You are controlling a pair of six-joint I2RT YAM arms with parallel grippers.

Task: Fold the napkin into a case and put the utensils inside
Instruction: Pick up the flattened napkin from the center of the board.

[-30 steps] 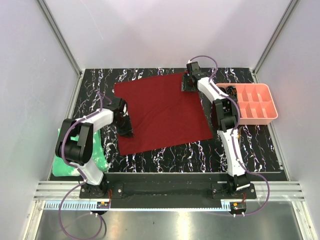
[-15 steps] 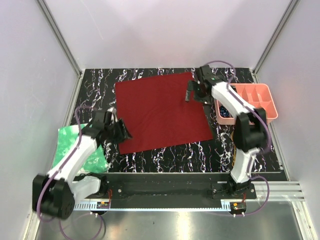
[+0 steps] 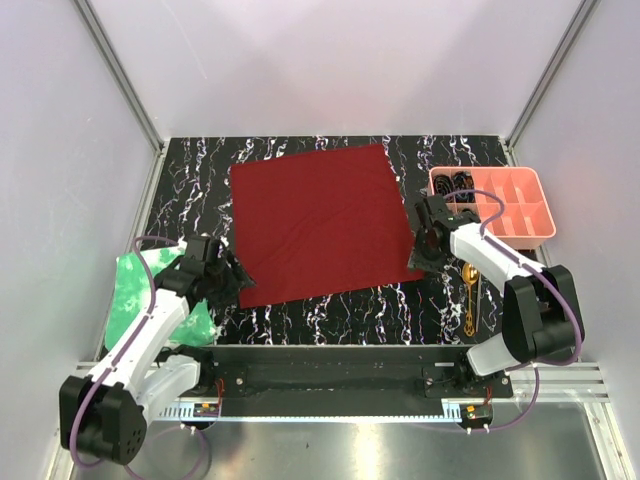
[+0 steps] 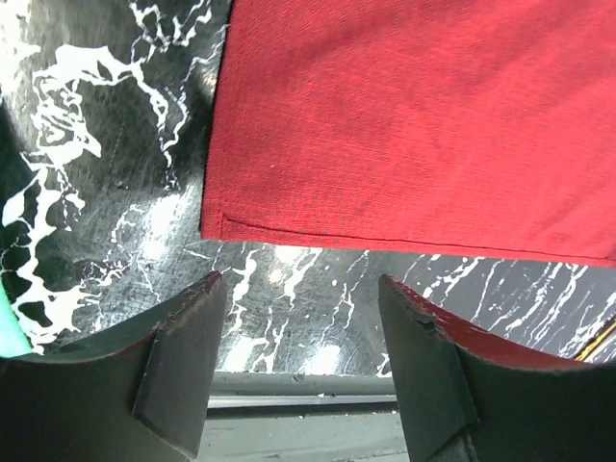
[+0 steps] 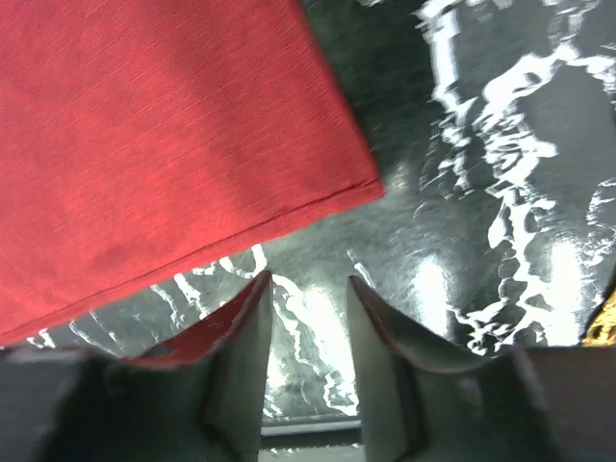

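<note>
No fold yet in the napkin (image 3: 318, 222): spread flat on the table (image 3: 340, 305). Within the last second, moved left gripper (image 3: 232, 280) to its near-left corner and right gripper (image 3: 424, 250) from far-right down to near-right. Both claws spread, pinching nothing. Probably lined up for the first fold. Utensils (image 3: 469, 292) just right of the napkin, clear from the top view only; hem detail from the wrist views only.

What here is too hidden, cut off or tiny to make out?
- Top view: utensils, too tiny to count or name.
- Top view: dark items in the pink tray, too small to identify.
- Top view: green sheet, partly under the left arm.
- Right wrist view: gold piece, cut by the right edge.
</note>
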